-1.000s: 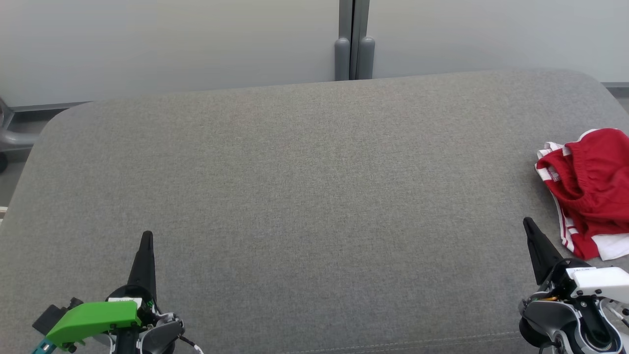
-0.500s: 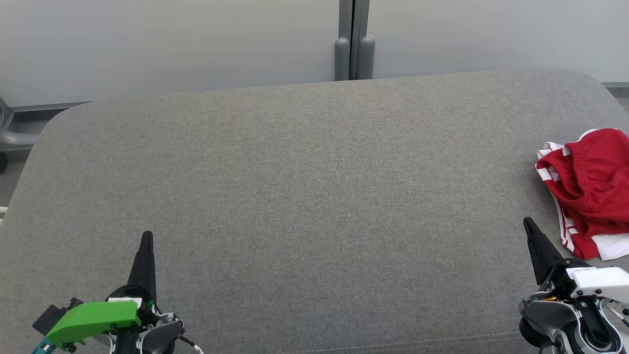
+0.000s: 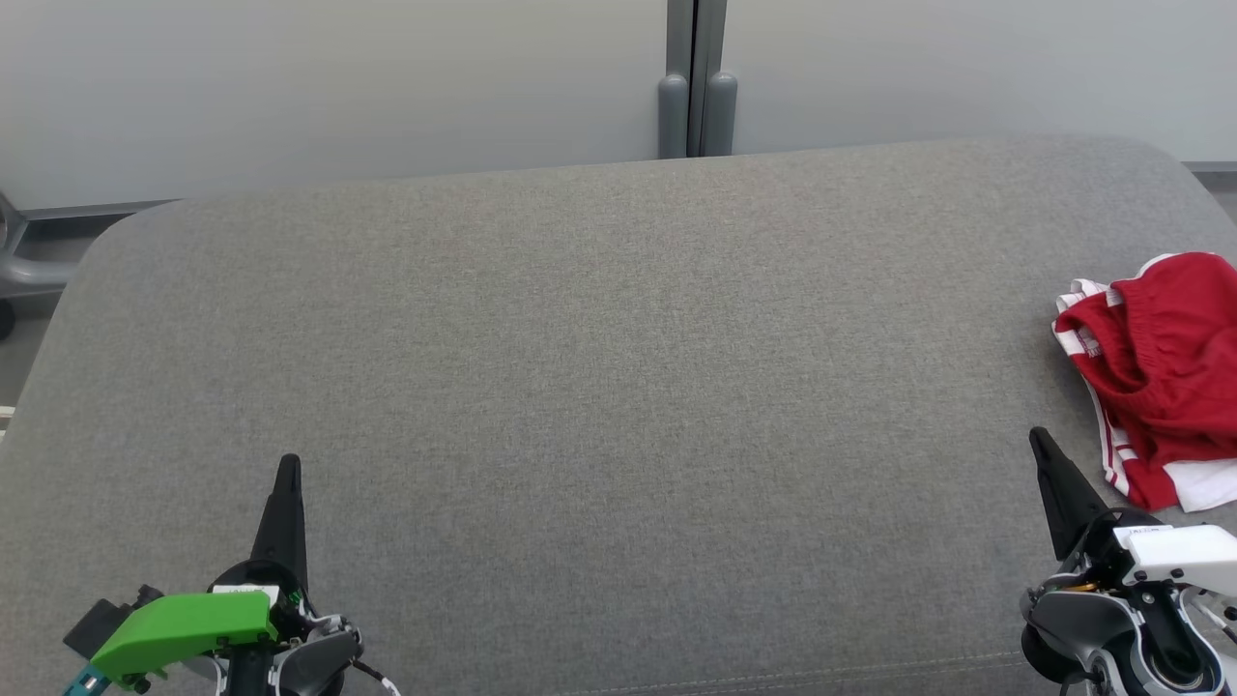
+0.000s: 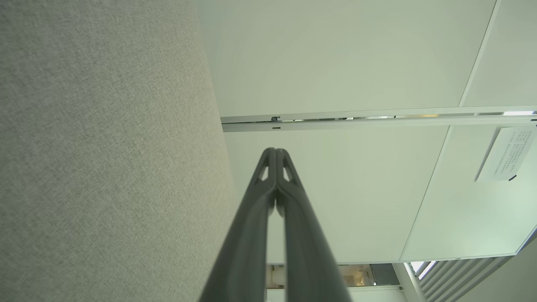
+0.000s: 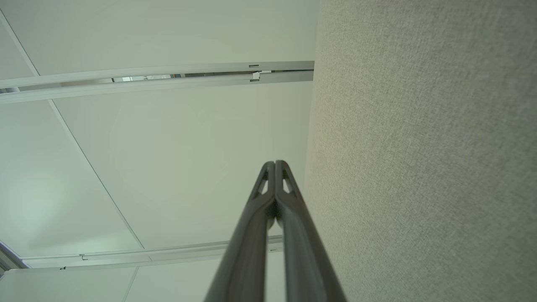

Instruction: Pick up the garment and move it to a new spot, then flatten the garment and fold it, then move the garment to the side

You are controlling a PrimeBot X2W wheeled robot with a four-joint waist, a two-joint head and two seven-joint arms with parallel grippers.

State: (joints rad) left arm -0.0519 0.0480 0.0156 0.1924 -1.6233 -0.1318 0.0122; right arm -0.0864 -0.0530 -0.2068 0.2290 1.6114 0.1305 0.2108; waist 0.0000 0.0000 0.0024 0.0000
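The garment (image 3: 1165, 372), red with white stripes and a white hem, lies loosely folded at the right edge of the grey padded surface (image 3: 599, 387) in the head view. My right gripper (image 3: 1039, 440) rests at the lower right, just left of and below the garment, apart from it, shut with nothing held. At the lower left my left gripper (image 3: 288, 466) is shut and empty, far from the garment. In the wrist views both pairs of fingers, left (image 4: 275, 152) and right (image 5: 275, 164), are pressed together, pointing past the grey surface toward pale wall panels.
Behind the grey surface stands a pale wall with a grey vertical post (image 3: 696, 87). A grey metal frame (image 3: 24, 261) shows at the far left edge. The surface's rounded corners fall away at left and right.
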